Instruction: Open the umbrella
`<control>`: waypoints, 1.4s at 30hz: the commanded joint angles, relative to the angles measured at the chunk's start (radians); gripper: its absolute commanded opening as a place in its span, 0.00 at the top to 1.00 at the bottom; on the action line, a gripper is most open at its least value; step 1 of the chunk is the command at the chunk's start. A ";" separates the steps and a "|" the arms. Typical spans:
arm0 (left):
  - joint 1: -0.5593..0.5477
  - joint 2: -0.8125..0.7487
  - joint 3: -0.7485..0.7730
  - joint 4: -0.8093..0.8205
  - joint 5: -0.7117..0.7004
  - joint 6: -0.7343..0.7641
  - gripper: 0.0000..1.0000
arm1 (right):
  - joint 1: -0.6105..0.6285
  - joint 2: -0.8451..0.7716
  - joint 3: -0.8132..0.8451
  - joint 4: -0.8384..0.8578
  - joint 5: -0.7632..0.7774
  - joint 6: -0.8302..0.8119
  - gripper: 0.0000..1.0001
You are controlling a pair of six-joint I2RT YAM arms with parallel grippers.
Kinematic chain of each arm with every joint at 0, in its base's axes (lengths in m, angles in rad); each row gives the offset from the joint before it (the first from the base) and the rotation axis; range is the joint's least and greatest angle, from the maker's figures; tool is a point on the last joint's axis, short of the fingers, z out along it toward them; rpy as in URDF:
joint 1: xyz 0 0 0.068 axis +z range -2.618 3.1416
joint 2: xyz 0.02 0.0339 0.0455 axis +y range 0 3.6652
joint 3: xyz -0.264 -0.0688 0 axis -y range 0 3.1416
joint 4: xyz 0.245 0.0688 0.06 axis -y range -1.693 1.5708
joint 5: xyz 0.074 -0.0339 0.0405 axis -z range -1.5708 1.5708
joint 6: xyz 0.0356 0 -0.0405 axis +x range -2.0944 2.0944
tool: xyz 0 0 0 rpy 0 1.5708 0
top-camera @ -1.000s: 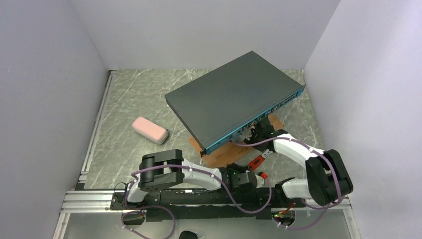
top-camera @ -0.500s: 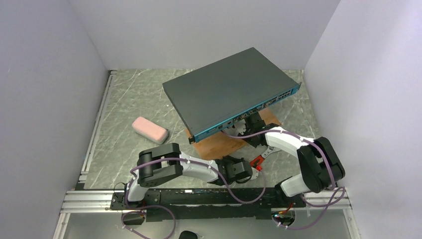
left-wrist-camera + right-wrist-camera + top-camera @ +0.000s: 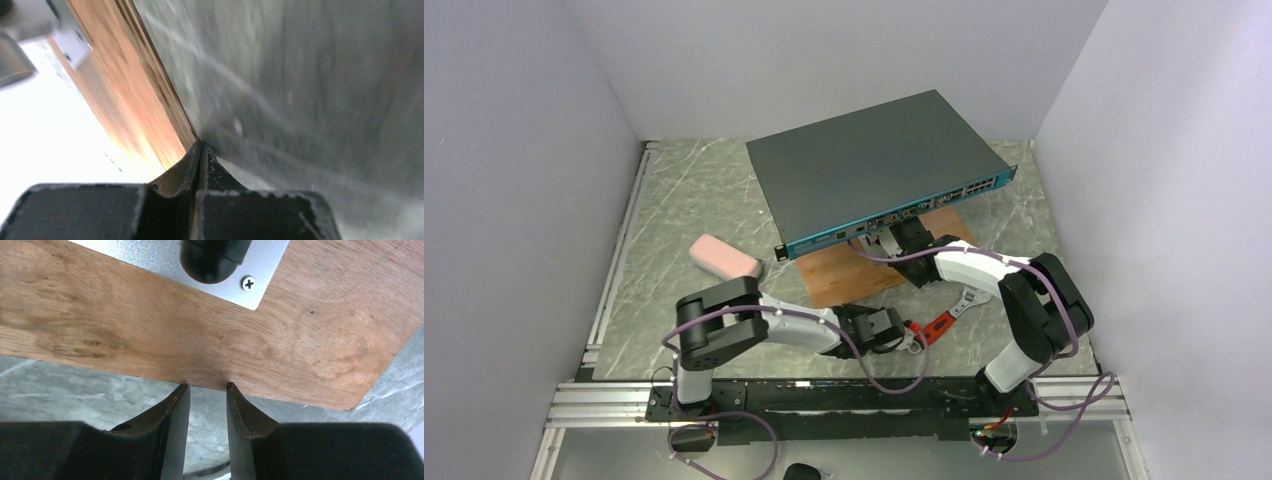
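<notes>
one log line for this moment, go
umbrella: collapsed, untouched on table | left claw: shut, empty, by wooden board | right claw: open, empty, tips at wooden board edge | task: not started

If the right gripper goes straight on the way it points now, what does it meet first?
Most likely the wooden board: the tips of the right gripper look almost at its near edge. Whether they would slide under it is unclear.

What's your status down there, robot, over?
Left gripper shut, empty, by board. Right gripper slightly open at board edge. Umbrella collapsed, lying apart at left, no gripper near. Nothing blocks it.
</notes>
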 commanded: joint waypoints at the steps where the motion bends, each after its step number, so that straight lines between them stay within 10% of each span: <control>1: 0.182 -0.023 -0.190 -0.398 -0.061 0.033 0.94 | 0.058 0.179 0.096 0.282 -0.093 -0.039 0.72; 13: 0.172 -0.134 -0.316 -0.222 -0.046 0.117 1.00 | 0.113 0.289 0.251 0.280 -0.075 -0.105 0.72; 25: 0.113 -0.204 -0.364 -0.083 -0.010 0.152 1.00 | 0.110 -0.157 -0.168 0.384 -0.279 -0.400 0.53; 42: 0.139 -0.109 -0.450 0.270 -0.071 0.389 1.00 | -0.192 -0.170 -0.347 0.405 -0.453 -0.985 0.81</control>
